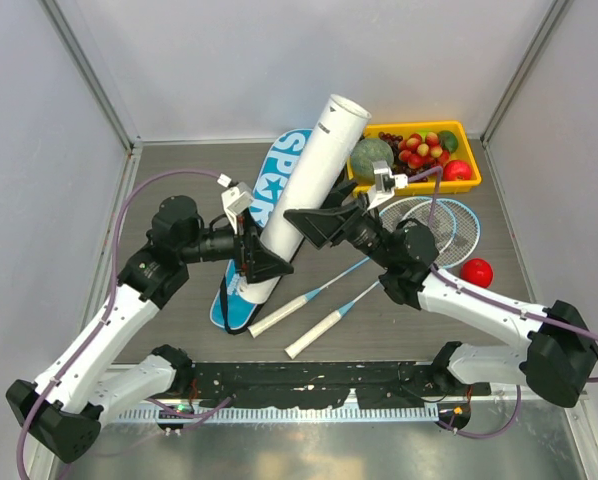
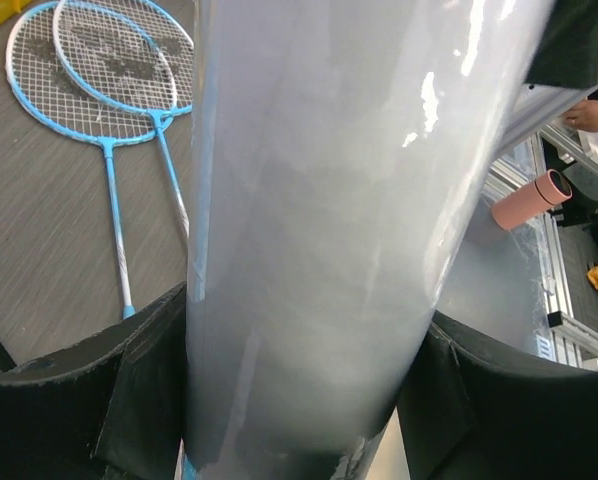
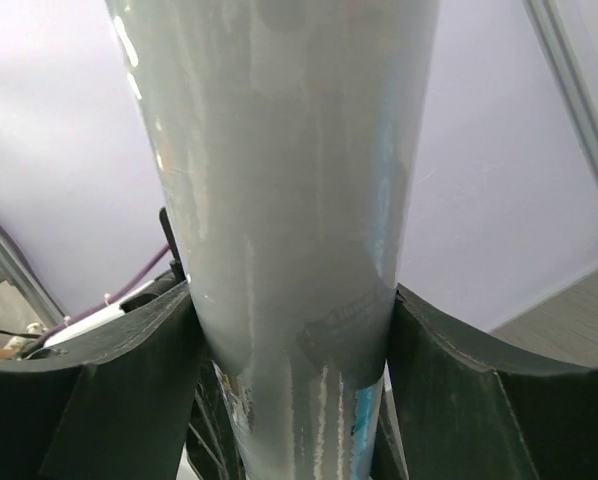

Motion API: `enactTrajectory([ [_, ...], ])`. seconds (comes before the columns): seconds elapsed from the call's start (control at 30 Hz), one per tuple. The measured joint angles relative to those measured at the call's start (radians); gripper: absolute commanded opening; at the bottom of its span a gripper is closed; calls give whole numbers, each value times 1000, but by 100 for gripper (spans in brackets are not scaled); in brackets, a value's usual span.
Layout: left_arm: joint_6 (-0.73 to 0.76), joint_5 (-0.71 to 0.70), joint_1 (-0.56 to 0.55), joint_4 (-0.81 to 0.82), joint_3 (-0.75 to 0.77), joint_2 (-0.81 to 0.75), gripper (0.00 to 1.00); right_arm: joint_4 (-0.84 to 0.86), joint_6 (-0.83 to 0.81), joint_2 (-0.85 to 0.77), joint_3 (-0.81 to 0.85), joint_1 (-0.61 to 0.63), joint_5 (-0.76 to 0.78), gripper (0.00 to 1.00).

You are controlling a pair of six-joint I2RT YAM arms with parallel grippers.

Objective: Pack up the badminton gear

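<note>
Nearest, on the desk: two rackets [image 1: 454, 225], white handles toward the arm bases, heads further right, near a red fruit [image 1: 477, 271]. Just behind the handles, left fingers [image 2: 79, 400] clamped on the lower part of the white tube [image 1: 314, 170], pressing on both sides. A little further, right fingers [image 3: 109, 390] clamped on the same tube, higher up. Tube tilted, lower end over the blue bag [image 1: 282, 160], open end toward the yellow tray [image 1: 419, 126] at the far side.
</note>
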Motion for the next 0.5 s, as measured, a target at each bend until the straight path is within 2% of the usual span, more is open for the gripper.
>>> enactTrajectory([
  [0.07, -5, 3, 0, -5, 0, 0, 39, 2, -18, -13, -20, 0, 10, 79],
  [0.13, -10, 5, 4, -5, 0, 3, 38, -8, -39, -33, -39, 0, 19, 84],
  [0.17, -14, 8, 5, -2, 0, 5, 37, -16, -51, -42, -44, 0, 23, 94],
  [0.2, -20, 12, 5, 0, 0, 7, 36, -21, -55, -47, -45, 0, 24, 99],
  [0.23, -27, 12, 5, 1, 1, 9, 34, -23, -61, -51, -45, 0, 24, 96],
  [0.37, -32, 19, 26, 3, 11, 13, 29, -53, -80, -73, -47, 0, 38, 96],
  [0.5, -32, 19, 108, -24, 35, 13, 28, -113, -101, -127, -79, -5, 67, 96],
])
